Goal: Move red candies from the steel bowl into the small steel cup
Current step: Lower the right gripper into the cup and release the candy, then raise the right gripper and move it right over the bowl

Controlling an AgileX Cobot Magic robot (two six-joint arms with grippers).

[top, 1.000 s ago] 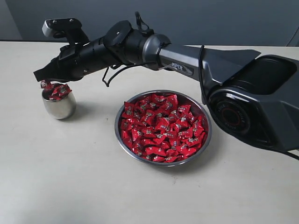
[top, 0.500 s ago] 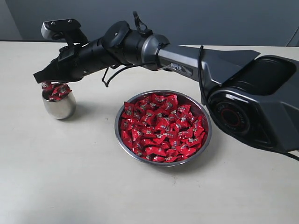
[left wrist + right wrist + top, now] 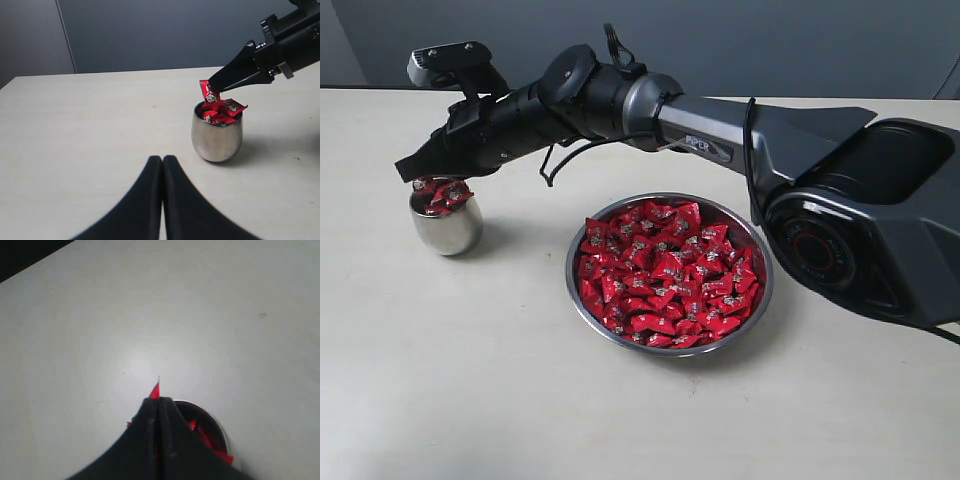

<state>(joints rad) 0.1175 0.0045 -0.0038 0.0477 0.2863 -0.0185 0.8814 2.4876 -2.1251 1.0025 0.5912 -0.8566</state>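
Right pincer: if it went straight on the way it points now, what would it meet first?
Most likely the bare table just past the small steel cup. The right pincer, shut on a red candy, slants shallowly down with its tip over the cup's rim. Depth is unclear, so it might clip that rim.

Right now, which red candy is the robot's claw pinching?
The red candy sticking up above the small steel cup, pinched by the right gripper; the others lie loose in the cup or steel bowl.
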